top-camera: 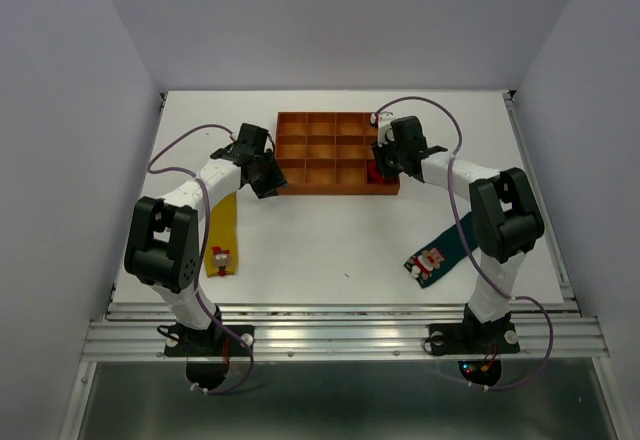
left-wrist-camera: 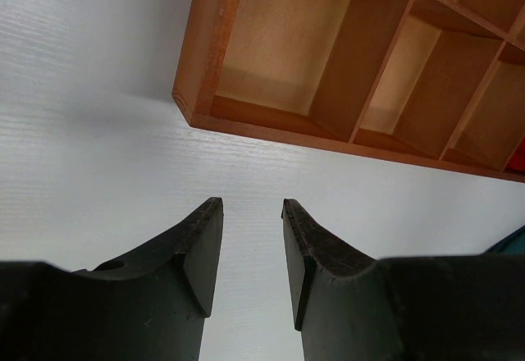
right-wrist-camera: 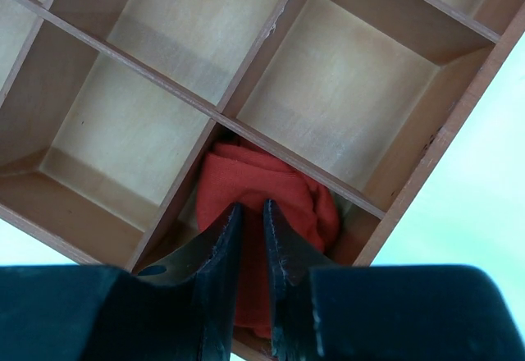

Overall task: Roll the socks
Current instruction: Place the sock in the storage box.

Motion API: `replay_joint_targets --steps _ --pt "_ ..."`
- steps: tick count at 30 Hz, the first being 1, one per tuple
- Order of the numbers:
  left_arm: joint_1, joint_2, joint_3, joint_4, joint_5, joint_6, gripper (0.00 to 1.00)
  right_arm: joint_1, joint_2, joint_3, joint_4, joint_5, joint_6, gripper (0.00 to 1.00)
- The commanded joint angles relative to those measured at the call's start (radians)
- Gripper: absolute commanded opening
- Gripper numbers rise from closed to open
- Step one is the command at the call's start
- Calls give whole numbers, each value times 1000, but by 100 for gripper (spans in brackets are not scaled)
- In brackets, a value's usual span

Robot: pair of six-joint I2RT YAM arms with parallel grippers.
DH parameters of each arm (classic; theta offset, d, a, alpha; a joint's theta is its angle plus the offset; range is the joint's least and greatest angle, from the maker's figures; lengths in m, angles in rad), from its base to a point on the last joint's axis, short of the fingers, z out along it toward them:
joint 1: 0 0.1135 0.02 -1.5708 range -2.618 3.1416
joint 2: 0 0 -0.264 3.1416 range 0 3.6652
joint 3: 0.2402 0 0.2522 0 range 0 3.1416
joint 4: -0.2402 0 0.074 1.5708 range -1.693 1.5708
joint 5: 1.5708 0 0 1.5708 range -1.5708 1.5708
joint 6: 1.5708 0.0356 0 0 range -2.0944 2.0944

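- the bench (top-camera: 330,240) is seen as a flat white surface with a faint wood grain, edged at the near side by an aluminium rail (top-camera: 340,335) to which both arm bases are bolted.
- the bench is enclosed on 3 sides by plain pale grey-lilac walls (top-camera: 330,20).
- an orange-brown compartmented tray (top-camera: 330,189) is set toward the far middle of the bench, with light wooden floors in its cells.
- the red sock (right-wrist-camera: 287,189) is found bundled in the tray's near right corner compartment.
- the right hand (right-wrist-camera: 252,213) is lowered into that compartment, its 2 fingers drawn almost together with only a thin slit between them and their tips against the red fabric; whether the fabric is pinched cannot be told.
- the left hand (left-wrist-camera: 252,213) is held released above bare bench just beside the tray's near left corner, the fingers parted and nothing between them.
- the yellow sock (top-camera: 225,230) is laid flat on the left of the bench, partly covered by the left arm, its cartoon patch at the near end.
- the dark teal-green sock (top-camera: 440,250) is laid flat on the right, partly hidden under the right arm, its patch also at the near end.
- purple cables (top-camera: 180,150) are looped along both arms.
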Motion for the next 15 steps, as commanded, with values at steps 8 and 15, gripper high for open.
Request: replay_joint_targets --steps 8,15 --pt "2 -25 27 -7 0 16 46 -3 -62 21 -6 43 37 31" --pt "2 -107 33 -7 6 19 47 -3 -297 30 -32 129 126 91"
